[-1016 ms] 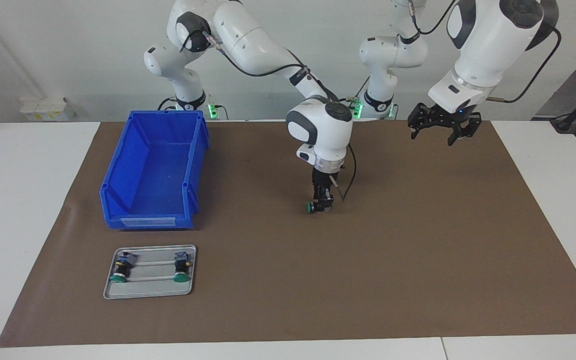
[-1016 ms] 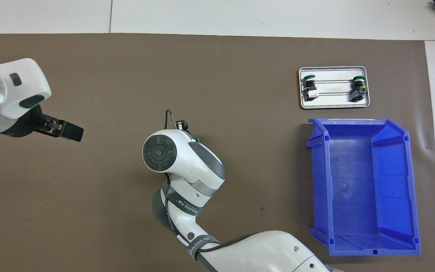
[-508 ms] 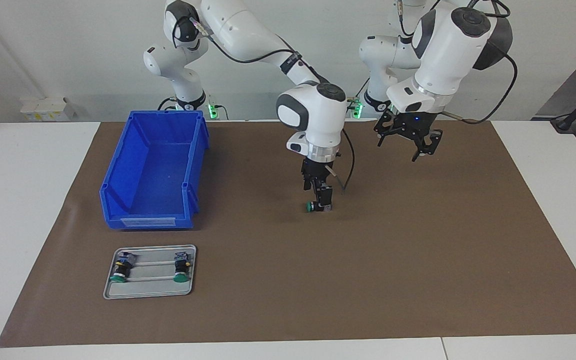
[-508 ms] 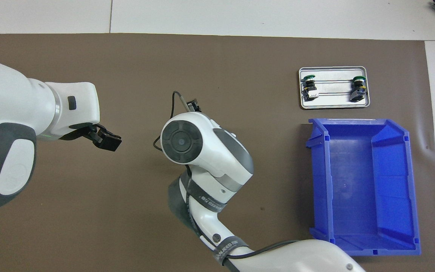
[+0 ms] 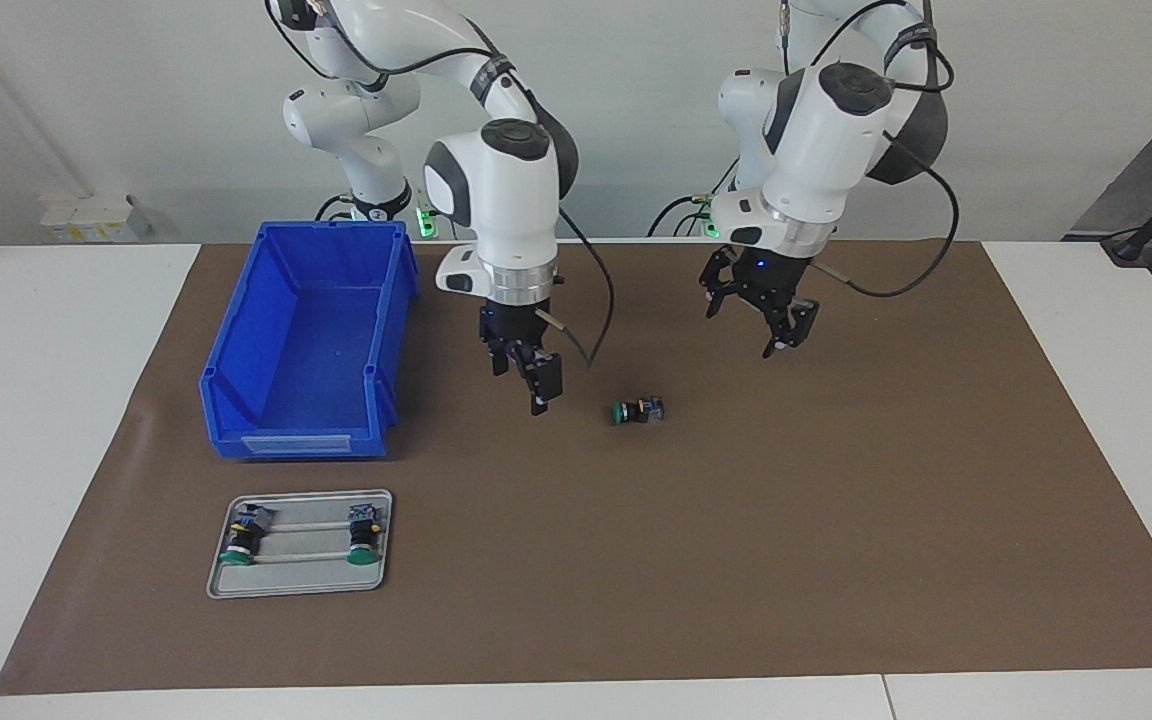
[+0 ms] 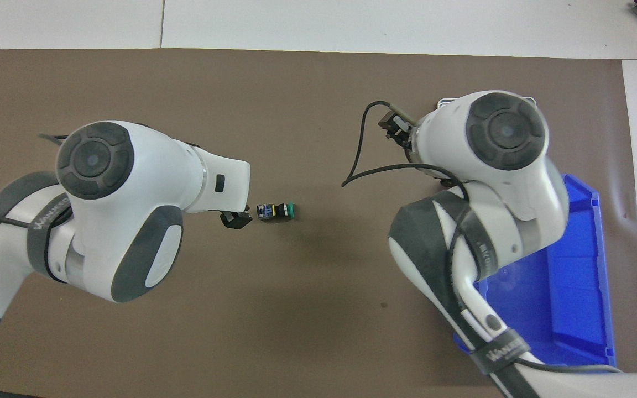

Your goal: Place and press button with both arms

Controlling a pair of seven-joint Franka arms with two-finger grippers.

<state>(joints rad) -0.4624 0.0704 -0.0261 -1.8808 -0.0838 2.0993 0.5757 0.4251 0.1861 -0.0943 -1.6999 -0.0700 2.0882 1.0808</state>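
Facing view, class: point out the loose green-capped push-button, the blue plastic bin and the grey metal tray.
Green-capped push-button (image 5: 636, 411), facing view, its black body.
Blue plastic bin (image 5: 236, 345), facing view, side wall.
Grey metal tray (image 5: 302, 585), facing view, rim.

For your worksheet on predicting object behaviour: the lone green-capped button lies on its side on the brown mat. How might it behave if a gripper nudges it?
The button has a round cap and cylindrical body, so it may roll. Its blocky base could check that. It looks small and rigid, probably sliding easily.

From overhead we lose the tray (image 6: 444, 101) and much of the blue bin (image 6: 578, 287) under the right arm; only a tip of the left pincer (image 6: 235, 219) shows.
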